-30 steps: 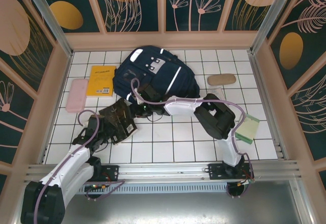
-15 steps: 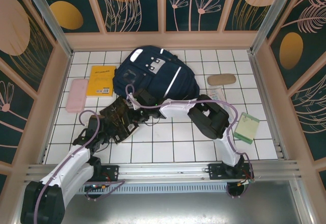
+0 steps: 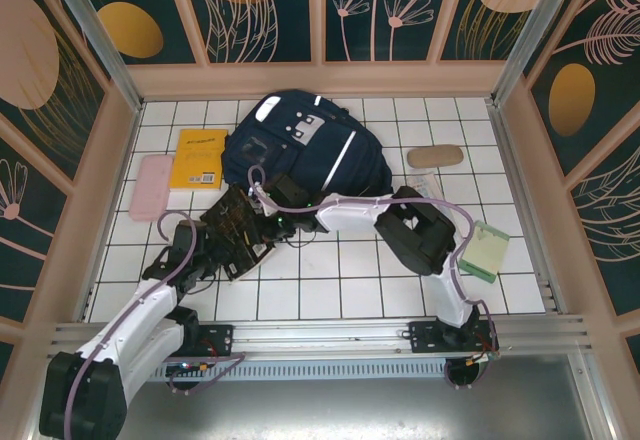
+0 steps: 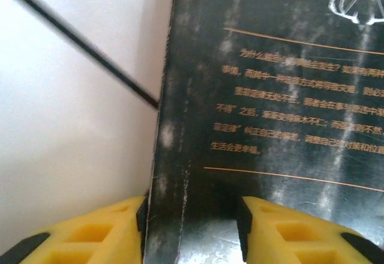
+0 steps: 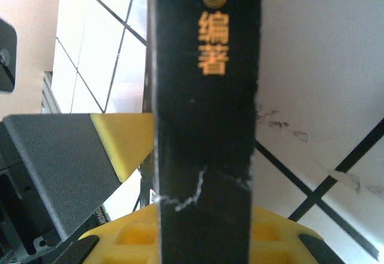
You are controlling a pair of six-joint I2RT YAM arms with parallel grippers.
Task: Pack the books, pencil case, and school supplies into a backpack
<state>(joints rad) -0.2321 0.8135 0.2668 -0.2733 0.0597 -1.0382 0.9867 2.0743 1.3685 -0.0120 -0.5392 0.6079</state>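
The black book [image 3: 235, 230] has its spine held up off the tiles just in front of the backpack [image 3: 300, 150] — the right gripper [image 3: 268, 222] pinches its spine, the left gripper [image 4: 192, 207] stands with jaws spread at its corner.

The left arm [image 3: 140, 310] rises from its base and leans in toward the near left side of the black book [image 3: 240, 222]. The left gripper [image 3: 212, 245] sits at that edge. Its yellow fingers [image 4: 102, 231] stand parted across the book's corner, and I can't tell whether they press it. The right arm [image 3: 420, 235] folds at the elbow well to the right of the book, its white forearm stretching left. The right gripper [image 3: 265, 220] has its fingers [image 5: 135, 234] clamped against both faces of the book.
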